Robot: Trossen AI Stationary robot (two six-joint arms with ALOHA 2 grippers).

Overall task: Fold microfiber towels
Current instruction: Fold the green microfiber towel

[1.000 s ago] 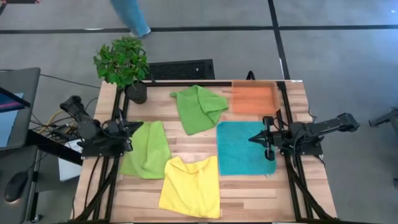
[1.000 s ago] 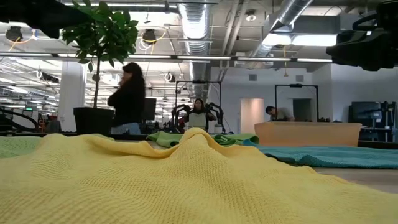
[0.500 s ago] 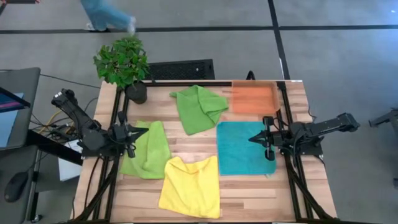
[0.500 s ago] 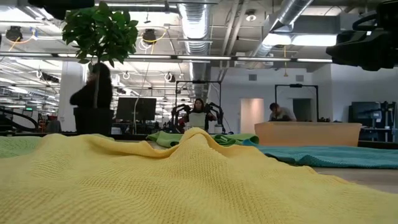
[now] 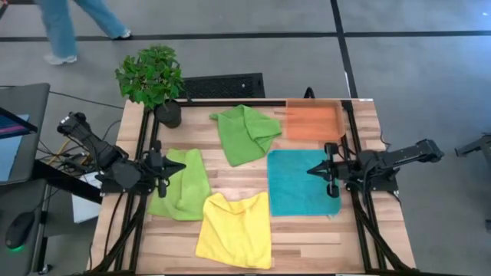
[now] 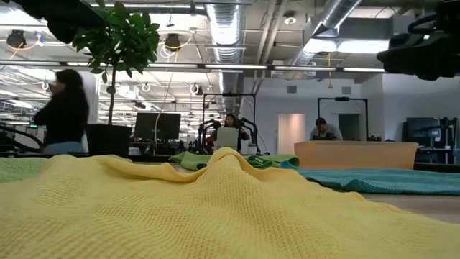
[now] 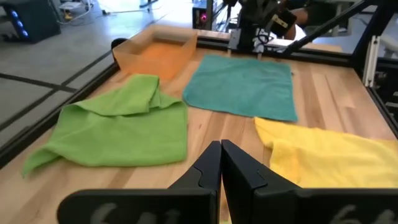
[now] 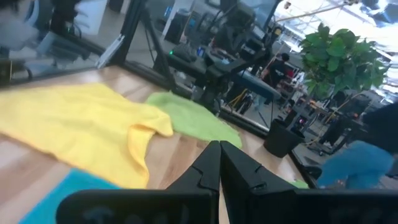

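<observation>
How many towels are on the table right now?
4. A lime towel lies under the left gripper, a green one beside the orange tray, a teal one under the right gripper, a yellow one nearest the front edge. None looks hidden.

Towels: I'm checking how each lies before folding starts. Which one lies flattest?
The teal towel, under the right gripper: it is spread smooth and square, while the yellow and both green ones show folds or turned corners.

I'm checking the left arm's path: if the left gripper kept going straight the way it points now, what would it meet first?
Probably the yellow towel or bare table. The shut left gripper points toward the teal towel and the right gripper beyond, but height is unclear.
</observation>
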